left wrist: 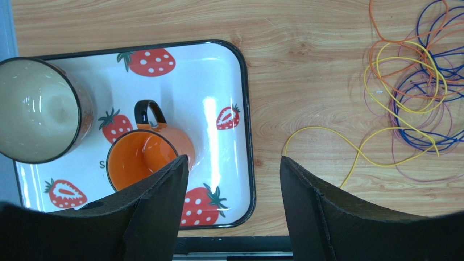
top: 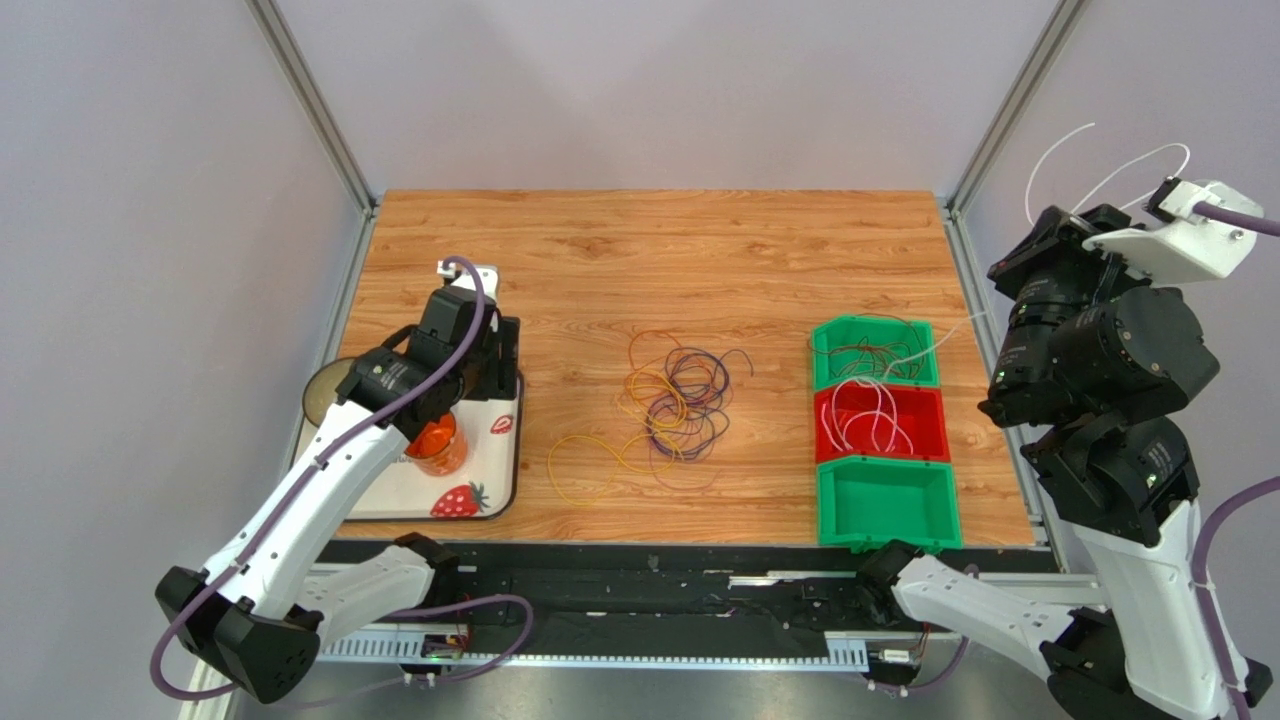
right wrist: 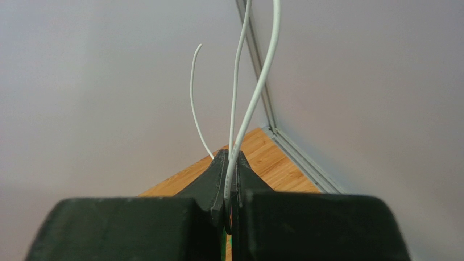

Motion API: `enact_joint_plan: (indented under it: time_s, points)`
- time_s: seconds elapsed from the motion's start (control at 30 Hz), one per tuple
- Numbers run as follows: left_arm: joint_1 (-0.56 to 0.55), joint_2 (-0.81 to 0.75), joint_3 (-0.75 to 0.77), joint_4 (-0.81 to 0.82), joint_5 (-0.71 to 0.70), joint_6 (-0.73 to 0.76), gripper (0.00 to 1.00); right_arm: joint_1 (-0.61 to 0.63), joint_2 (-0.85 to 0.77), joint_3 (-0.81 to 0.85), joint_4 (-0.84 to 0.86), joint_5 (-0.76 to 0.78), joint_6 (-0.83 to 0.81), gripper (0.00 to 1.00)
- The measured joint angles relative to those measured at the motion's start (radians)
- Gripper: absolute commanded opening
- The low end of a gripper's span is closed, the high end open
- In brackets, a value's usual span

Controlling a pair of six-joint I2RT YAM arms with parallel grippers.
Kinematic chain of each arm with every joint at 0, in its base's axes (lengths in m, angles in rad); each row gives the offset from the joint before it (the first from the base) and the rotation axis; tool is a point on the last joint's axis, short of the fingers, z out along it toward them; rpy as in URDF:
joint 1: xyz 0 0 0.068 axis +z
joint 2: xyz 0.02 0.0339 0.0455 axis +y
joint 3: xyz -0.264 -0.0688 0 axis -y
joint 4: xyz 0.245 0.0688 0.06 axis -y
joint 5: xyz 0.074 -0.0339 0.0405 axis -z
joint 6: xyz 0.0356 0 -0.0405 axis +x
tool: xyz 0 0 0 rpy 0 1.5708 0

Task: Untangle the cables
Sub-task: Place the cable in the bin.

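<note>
Right wrist view: my right gripper (right wrist: 229, 164) pinches a thin white wire cable (right wrist: 256, 100); so slim, it may slip. My left gripper (left wrist: 234, 166) hangs open.

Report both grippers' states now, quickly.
Left gripper: open, holding nothing.
Right gripper: shut on a white cable, lifted off the table.
</note>
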Motion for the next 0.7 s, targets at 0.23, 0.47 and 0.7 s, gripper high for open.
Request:
enact_joint_plan:
  time_s: [0.23,0.47,0.7]
  points:
    - [0.0,0.009,0.0,0.0,0.0,0.0,0.71,-0.023,-0.002,-0.015,0.0,0.1,-0.064,0.0]
    - [0.0,0.011,0.0,0.0,-0.001,0.0,0.7,-0.023,-0.031,-0.051,0.012,0.136,-0.085,0.0]
    - [0.0,0.014,0.0,0.0,-0.001,0.0,0.7,-0.023,-0.05,-0.15,-0.105,0.16,0.03,0.0]
